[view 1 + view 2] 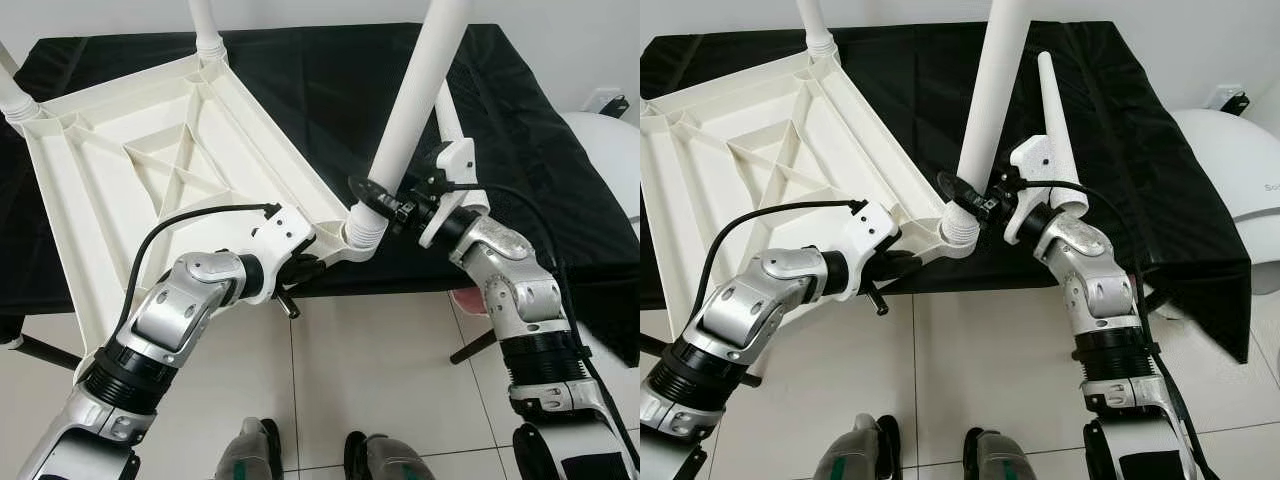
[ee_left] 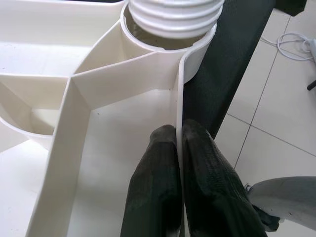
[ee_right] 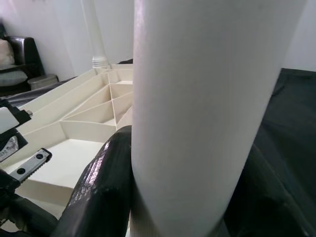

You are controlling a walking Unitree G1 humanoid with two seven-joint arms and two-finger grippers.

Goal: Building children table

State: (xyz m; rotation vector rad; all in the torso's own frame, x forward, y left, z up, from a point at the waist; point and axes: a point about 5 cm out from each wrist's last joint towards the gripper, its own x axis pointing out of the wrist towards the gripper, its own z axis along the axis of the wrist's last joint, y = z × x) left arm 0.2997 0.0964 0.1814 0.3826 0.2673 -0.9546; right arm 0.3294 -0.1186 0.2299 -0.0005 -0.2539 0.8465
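Lying upturned, ribbed white tabletop [image 1: 150, 160], legs [image 1: 415, 110] raised

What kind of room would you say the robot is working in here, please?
Probably an indoor home or workshop room: white tiled floor, plain white wall, and a black-draped work table carrying the upturned children's tabletop.

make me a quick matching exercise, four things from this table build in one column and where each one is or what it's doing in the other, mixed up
Things
1. left claw
2. right claw
3. loose white leg
4. upturned tabletop

States
A. lying on the black cloth
B. pinching the tabletop's rim
C. ribbed underside facing up
D. clamped round the leg in the near corner socket

Pairs: 1-B, 2-D, 3-A, 4-C
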